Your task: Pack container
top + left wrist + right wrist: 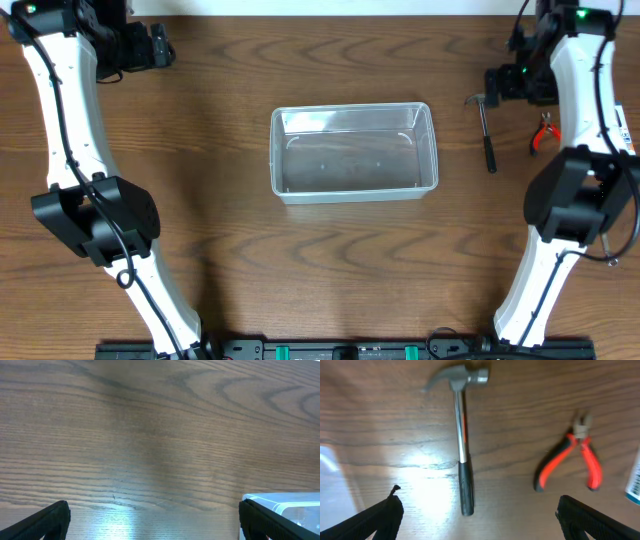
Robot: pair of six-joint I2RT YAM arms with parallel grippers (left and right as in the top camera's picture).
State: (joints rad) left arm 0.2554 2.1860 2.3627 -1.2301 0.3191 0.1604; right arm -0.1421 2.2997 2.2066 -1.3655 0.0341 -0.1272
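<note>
The clear plastic container (354, 152) stands in the middle of the table with nothing inside it. A hammer (487, 130) and red-handled pliers (545, 133) lie to its right. My right gripper (503, 84) hovers over them, open. In the right wrist view its gripper (480, 505) spans the black grip end of the hammer (462, 450) without touching it, and the pliers (575, 457) lie to the right. My left gripper (158, 45) is at the far left back corner, open over bare wood (155, 510), with a corner of the container (295, 505) beside its right finger.
A blue-and-white box (635, 480) shows at the right edge of the right wrist view, beyond the pliers. Both arm bases stand at the table's front corners, left (95, 215) and right (575, 200).
</note>
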